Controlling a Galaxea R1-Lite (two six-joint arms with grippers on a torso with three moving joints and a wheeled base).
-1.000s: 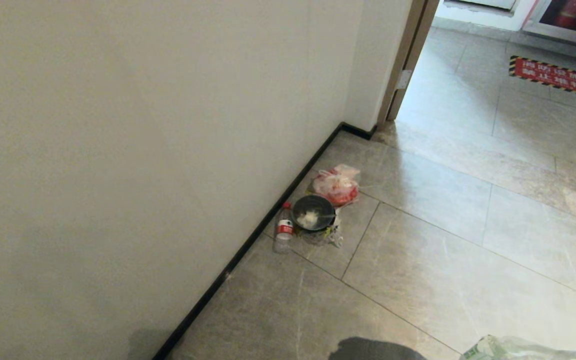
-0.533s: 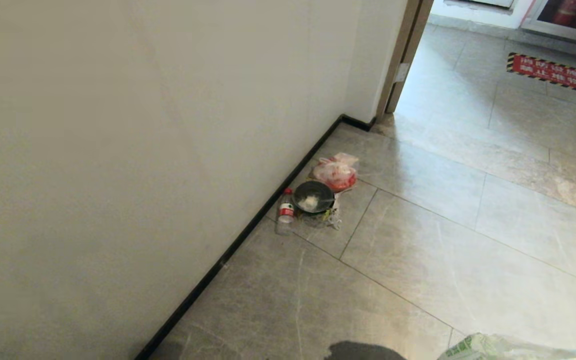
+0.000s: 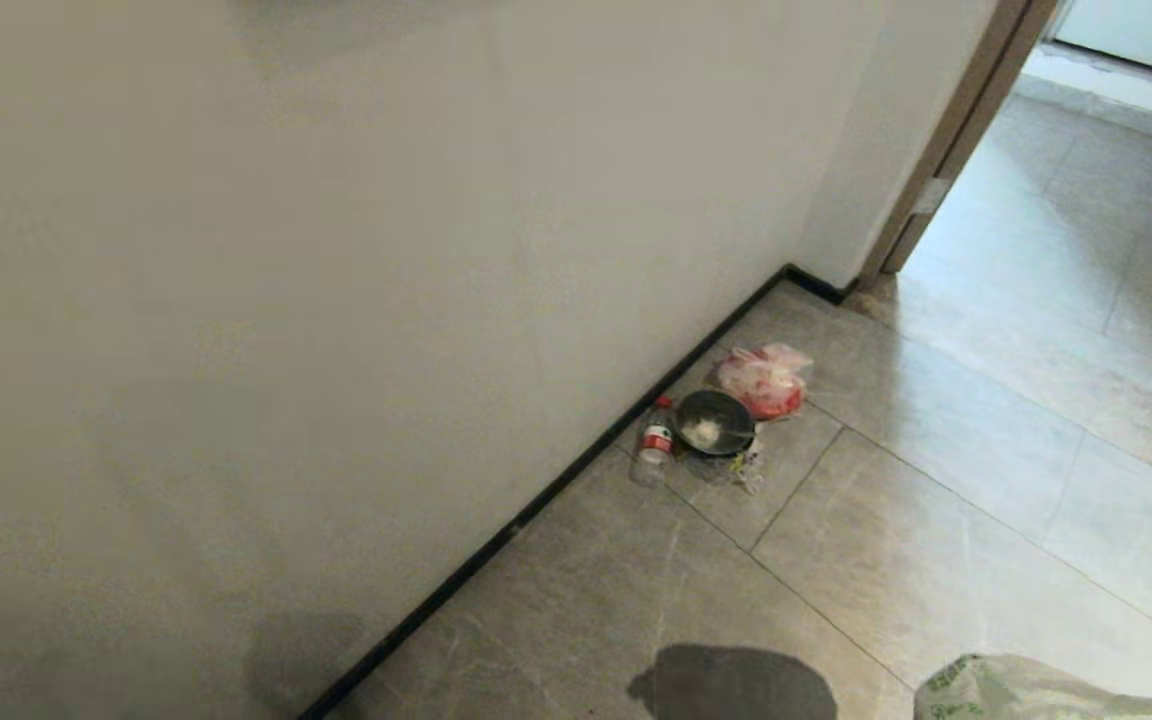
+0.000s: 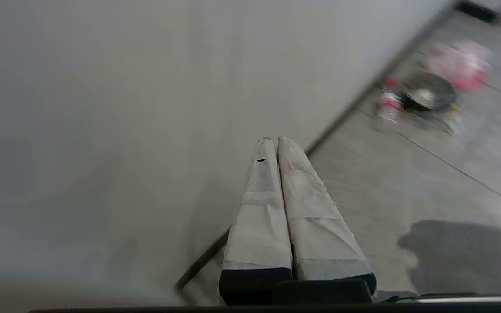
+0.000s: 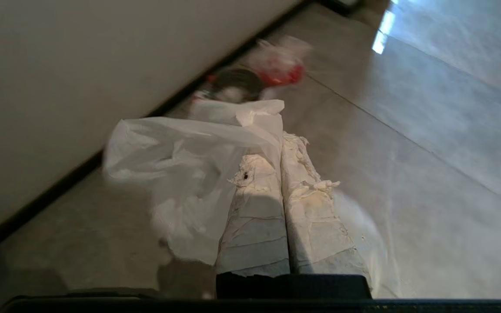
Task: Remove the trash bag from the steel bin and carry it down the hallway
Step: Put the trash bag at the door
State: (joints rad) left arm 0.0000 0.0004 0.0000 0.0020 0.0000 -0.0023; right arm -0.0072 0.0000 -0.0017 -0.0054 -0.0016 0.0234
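The thin, crinkly whitish trash bag is hanging pinched in the right gripper, already out of its bin and near the black baseboard, with carrying left; the left gripper is pressed together, empty.

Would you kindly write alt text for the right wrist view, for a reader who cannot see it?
The right gripper, its taped fingers shut, pinches the whitish trash bag, which hangs above the grey tiled floor. Beyond it, beside the pale wall, lies blurred litter including something red.
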